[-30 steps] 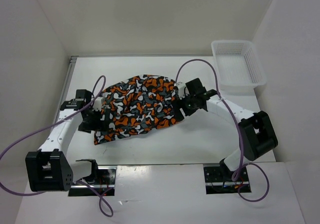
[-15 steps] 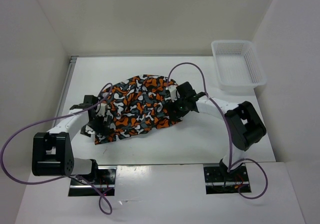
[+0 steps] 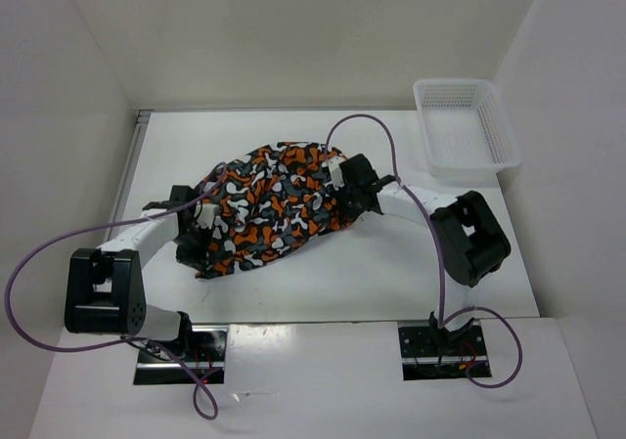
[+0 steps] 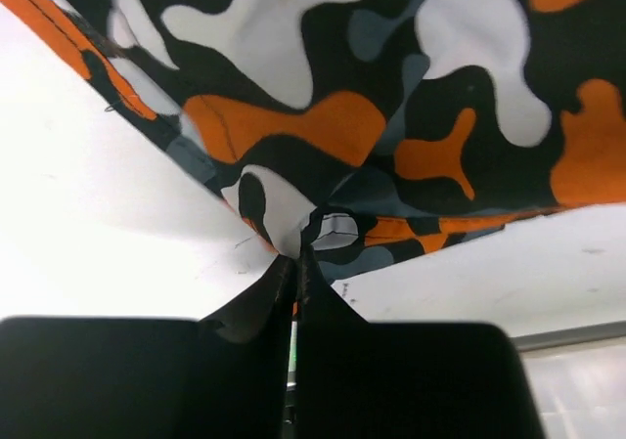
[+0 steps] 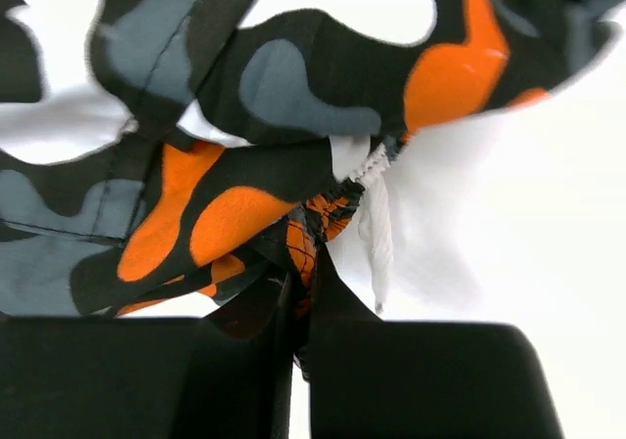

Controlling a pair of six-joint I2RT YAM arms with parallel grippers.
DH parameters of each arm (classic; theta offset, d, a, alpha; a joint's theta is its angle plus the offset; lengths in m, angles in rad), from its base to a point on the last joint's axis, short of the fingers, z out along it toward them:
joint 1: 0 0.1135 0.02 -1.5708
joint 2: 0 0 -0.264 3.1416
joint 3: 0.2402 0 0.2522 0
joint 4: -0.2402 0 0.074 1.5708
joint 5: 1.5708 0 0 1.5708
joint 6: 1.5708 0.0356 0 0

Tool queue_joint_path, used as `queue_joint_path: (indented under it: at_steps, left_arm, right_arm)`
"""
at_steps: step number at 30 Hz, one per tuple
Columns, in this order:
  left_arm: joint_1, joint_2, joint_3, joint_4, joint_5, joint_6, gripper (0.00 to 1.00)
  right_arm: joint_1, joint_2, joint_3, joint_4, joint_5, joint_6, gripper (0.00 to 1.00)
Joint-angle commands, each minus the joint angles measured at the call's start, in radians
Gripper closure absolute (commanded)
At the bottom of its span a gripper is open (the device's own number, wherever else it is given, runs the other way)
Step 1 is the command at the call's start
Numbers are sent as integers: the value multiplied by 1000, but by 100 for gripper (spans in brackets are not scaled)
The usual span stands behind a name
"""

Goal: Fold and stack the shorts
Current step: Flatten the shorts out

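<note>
Camouflage shorts [image 3: 274, 209] lie bunched on the counter [image 3: 391, 263], left of the basket [image 3: 465, 126], long axis pointing roughly toward it. The right pincer [image 3: 340, 193] is clamped tight on their basket-side edge, the left pincer [image 3: 199, 236] on the far edge, each seemingly holding a thin fold.

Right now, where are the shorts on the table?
In the top view the shorts lie near the middle, pinched on either side by the left fingers and the right fingers; the basket stands apart at the far right.

L jaws pinched tight on shorts [image 4: 391, 97] edge, fabric tented over white table [image 4: 88, 224].
</note>
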Motion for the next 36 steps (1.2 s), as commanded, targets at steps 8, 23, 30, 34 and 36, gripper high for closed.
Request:
queue_joint_path:
  at_steps: [8,23,30,34,36]
  left_arm:
    - [56,163,794,75,60,4,100]
    - [-2,-39,852,74,-9,4,100]
    - [-143,-248,314,-113,-116,4,100]
    - [-155,-271,181,-178,-162,4,100]
    - [-155,-291,172,-202,-176,4,100]
  right_arm:
    - [-85,40,632,29,272,-184,100]
    - [-147,-287,427,-171,205,-380,100]
    - [-147,-485,-92,-299,35,-533,100]
    - [-147,-531,-209,-362,-17,-595,100]
    - [-147,-544,-231,-388,-17,-659,100]
